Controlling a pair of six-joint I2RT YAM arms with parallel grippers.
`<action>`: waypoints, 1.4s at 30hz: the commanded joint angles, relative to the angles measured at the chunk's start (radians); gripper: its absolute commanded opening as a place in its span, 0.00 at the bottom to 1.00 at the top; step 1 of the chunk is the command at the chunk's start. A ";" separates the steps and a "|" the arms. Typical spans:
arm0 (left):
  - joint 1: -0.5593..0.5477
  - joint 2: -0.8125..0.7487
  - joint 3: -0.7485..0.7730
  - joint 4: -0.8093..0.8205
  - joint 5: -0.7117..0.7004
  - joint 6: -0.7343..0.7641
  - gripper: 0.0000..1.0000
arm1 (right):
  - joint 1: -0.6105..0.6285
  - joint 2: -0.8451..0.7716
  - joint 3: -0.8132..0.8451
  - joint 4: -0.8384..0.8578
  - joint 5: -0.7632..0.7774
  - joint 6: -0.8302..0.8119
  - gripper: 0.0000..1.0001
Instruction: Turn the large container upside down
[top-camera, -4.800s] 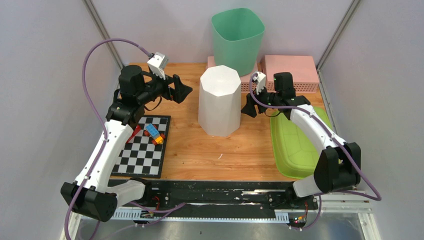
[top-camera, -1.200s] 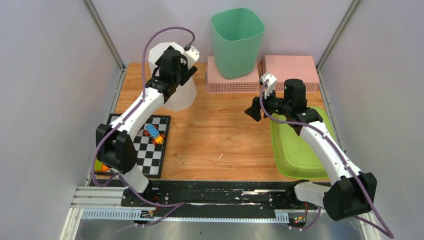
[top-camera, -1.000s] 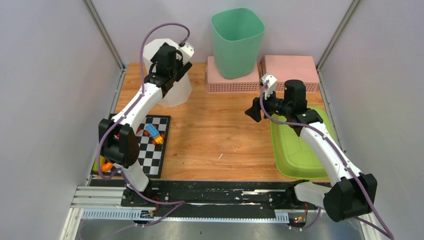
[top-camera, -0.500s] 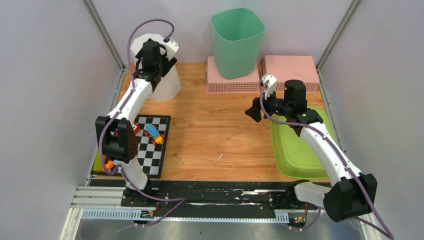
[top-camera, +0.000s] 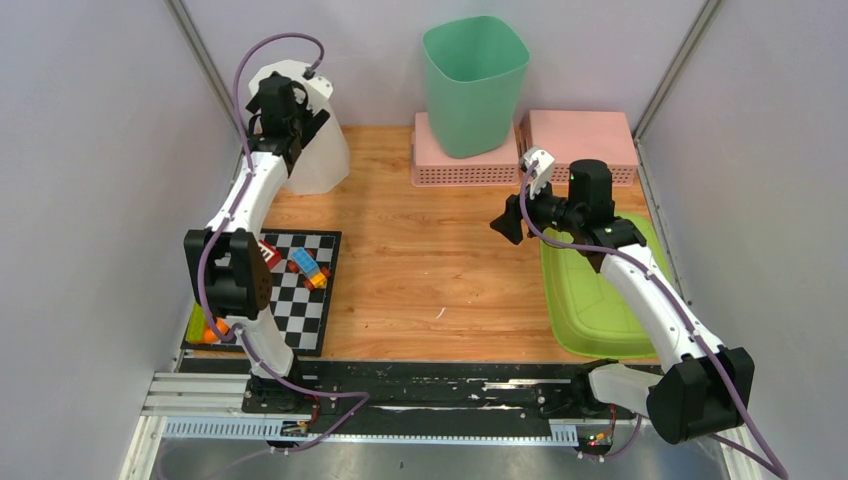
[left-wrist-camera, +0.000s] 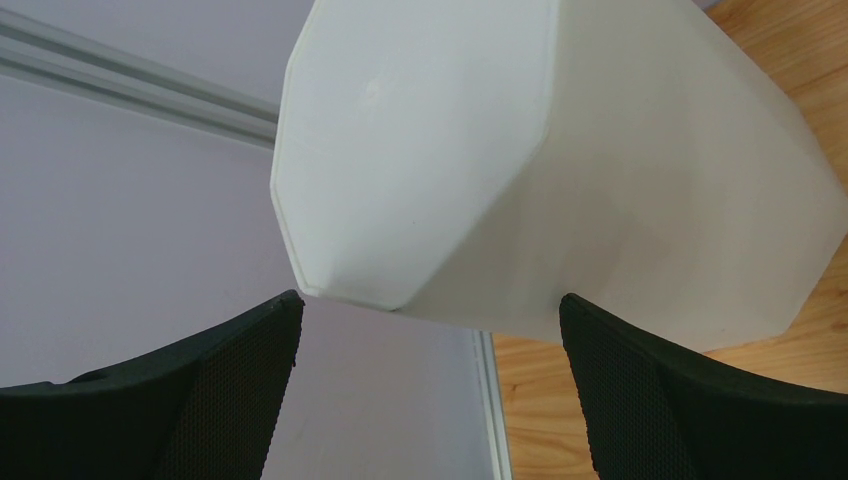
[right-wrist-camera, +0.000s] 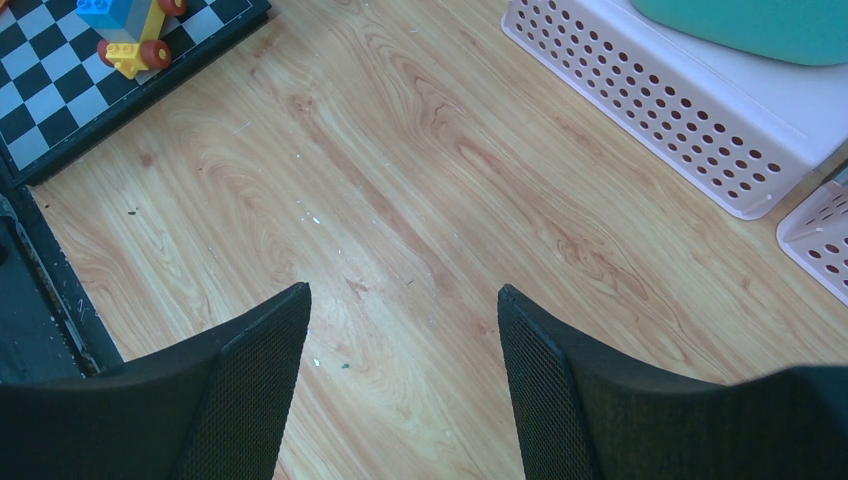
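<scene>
The large white container (top-camera: 325, 155) stands in the table's back left corner, closed octagonal base up and wide mouth down. My left gripper (top-camera: 297, 122) is open and empty just in front of its upper part. In the left wrist view the container (left-wrist-camera: 480, 150) fills the top, its flat base facing the camera, beyond my open left gripper (left-wrist-camera: 430, 305). My right gripper (top-camera: 507, 218) is open and empty above bare wood at mid table, as the right wrist view shows (right-wrist-camera: 404, 290).
A teal bin (top-camera: 475, 85) stands on pink perforated baskets (top-camera: 585, 140) at the back. A green tray (top-camera: 590, 300) lies at the right. A chessboard (top-camera: 290, 300) with toy bricks (top-camera: 310, 266) lies front left. The purple side wall (left-wrist-camera: 120, 220) is close to my left gripper.
The white container has slid from the back middle-left further into the back left corner, with my left arm stretching after it. The right arm has stayed still.
</scene>
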 joint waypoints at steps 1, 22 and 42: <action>0.023 0.022 0.038 0.019 0.015 0.016 1.00 | -0.014 -0.005 -0.015 0.019 -0.014 0.013 0.72; 0.035 -0.063 0.042 -0.039 0.056 -0.153 1.00 | -0.015 0.000 -0.014 0.021 -0.010 0.015 0.72; -0.085 0.165 0.428 -0.091 0.034 -0.280 1.00 | -0.017 0.029 -0.013 0.014 0.023 -0.008 0.72</action>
